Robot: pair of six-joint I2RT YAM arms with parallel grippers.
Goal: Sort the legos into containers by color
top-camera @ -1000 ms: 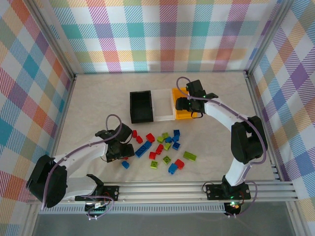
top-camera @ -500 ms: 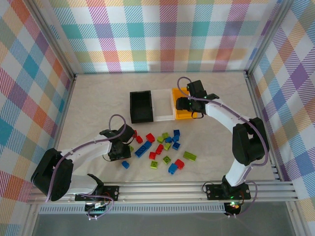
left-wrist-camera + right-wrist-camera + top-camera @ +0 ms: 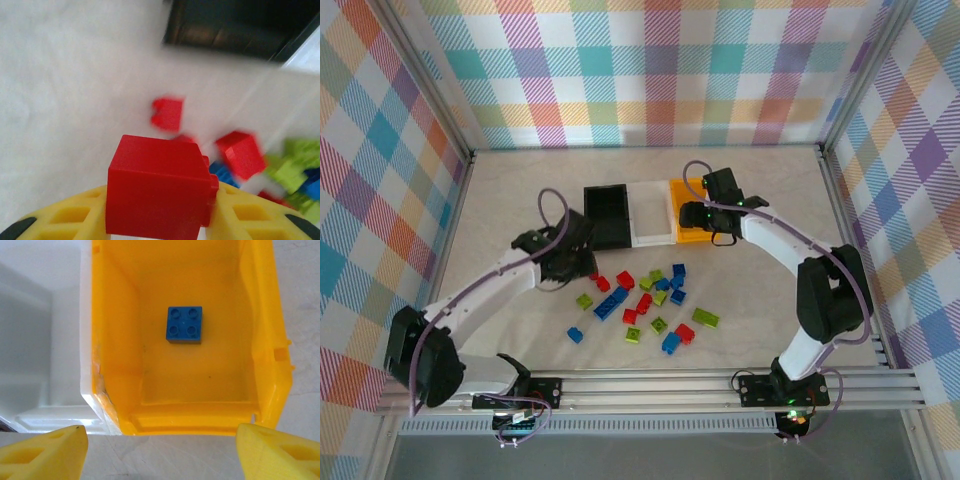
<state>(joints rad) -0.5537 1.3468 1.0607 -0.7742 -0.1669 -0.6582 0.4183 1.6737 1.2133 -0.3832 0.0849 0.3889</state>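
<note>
Squarely between the yellow fingers of the left pincer [image 3: 159, 222] sits a red brick [image 3: 157, 192], glossy and square-edged, clamped by its sides above the pale table [image 3: 60, 90]. Beyond it the loose bricks [image 3: 240, 152] lie blurred on the table: two red ones nearest, with lime green and blue ones to the right. From above, that scatter of red, blue and green pieces lies in the middle of the table, and the left pincer is at its left edge, just in front of the black bin [image 3: 590, 215].

Three bins stand touching in a row: the black one on the left, the white bin [image 3: 650, 238] in the middle and the yellow bin [image 3: 684, 236] on the right. A single blue brick [image 3: 184, 324], four studs up, lies flat on the yellow bin's floor. What the black bin holds is too dark to tell. The right pincer [image 3: 160, 452] hangs over the yellow bin's near rim, fingers spread wide and holding nothing.
</note>
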